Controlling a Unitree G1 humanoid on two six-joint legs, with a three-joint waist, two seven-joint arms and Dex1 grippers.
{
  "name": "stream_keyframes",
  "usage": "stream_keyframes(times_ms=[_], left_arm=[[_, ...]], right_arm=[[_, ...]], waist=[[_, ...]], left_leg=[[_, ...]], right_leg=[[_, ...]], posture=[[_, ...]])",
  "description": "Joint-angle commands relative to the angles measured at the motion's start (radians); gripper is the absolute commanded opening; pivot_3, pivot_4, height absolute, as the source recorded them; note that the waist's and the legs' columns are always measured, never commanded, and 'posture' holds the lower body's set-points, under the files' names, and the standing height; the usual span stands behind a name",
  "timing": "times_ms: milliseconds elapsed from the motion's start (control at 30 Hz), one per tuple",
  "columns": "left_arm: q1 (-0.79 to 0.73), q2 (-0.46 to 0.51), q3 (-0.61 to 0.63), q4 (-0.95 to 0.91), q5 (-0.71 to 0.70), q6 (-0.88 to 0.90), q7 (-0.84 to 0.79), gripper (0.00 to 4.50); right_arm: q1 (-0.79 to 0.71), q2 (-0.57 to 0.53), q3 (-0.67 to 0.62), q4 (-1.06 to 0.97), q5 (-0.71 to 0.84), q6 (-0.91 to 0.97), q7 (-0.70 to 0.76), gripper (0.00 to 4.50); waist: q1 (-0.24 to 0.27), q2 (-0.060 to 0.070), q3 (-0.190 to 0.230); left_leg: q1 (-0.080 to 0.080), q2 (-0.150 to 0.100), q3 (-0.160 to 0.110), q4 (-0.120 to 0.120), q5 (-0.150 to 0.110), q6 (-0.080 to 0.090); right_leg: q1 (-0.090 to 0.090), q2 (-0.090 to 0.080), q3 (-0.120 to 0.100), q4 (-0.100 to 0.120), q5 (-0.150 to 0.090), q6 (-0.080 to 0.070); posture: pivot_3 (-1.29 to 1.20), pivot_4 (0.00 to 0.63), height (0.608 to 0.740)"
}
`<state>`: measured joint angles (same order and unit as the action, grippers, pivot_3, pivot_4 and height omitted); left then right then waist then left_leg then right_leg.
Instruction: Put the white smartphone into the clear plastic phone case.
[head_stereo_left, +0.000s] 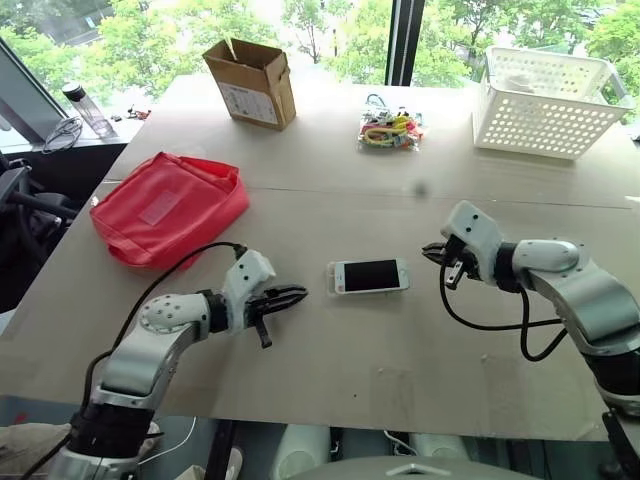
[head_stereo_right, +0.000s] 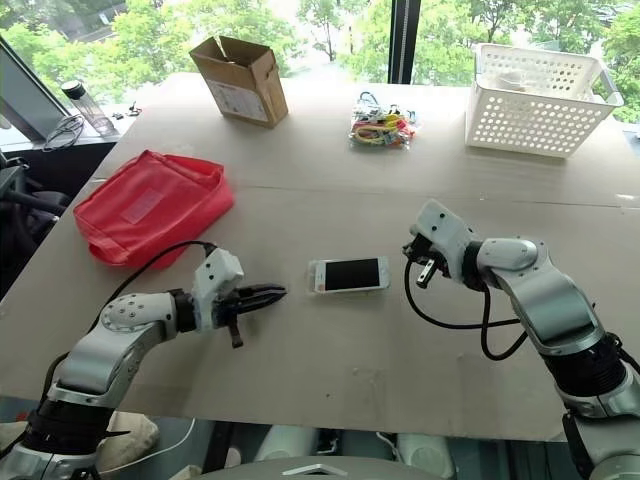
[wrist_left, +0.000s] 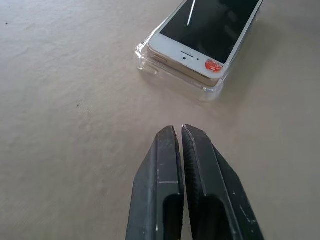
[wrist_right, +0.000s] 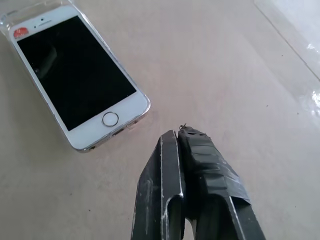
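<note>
Left claw and right claw are both closed, empty, flanking the white smartphone, which sits in the clear plastic phone case mid-frame on the counter; no legible writing.

Setting: an indoor test or lab workspace. Indicators: a wide plain work table placed against tall windows facing green trees; assorted props staged on it, namely an open cardboard box, a white perforated basket, a red pouch and a bag of coloured bands
</note>
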<state>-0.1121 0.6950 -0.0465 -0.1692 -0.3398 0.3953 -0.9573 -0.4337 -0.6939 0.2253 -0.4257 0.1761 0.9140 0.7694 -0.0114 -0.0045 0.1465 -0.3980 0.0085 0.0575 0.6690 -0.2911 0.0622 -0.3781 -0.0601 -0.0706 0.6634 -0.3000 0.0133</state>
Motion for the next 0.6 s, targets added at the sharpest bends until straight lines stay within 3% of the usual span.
stream_keyframes(times_ms=[33,333,600], left_arm=[[-0.043,-0.007,-0.027,0.041,0.032,-0.03,-0.01,0.02],[-0.116,-0.072,-0.112,0.132,0.089,-0.069,-0.024,0.02],[-0.094,-0.071,-0.094,0.115,0.085,-0.063,-0.026,0.02]], right_arm=[[0.002,0.001,0.028,-0.053,-0.005,0.004,-0.016,0.0],[-0.066,0.094,0.193,0.028,-0.051,-0.059,-0.011,0.0],[-0.081,0.141,0.261,0.058,-0.088,-0.098,0.014,0.0]], waist=[[0.001,0.0,0.0],[0.005,-0.001,0.0],[0.004,-0.001,-0.001]], left_leg=[[0.0,0.0,0.0,0.0,0.0,0.0],[0.001,0.0,0.0,0.003,0.0,0.0],[0.002,0.0,0.0,0.005,0.0,0.0]], right_leg=[[0.0,0.0,0.0,0.0,0.0,0.0],[0.001,0.001,0.0,0.002,0.0,0.0],[0.001,0.001,0.0,0.005,0.0,0.0]], posture=[[0.0,0.15,0.74],[0.0,0.15,0.74],[0.0,0.15,0.74]])
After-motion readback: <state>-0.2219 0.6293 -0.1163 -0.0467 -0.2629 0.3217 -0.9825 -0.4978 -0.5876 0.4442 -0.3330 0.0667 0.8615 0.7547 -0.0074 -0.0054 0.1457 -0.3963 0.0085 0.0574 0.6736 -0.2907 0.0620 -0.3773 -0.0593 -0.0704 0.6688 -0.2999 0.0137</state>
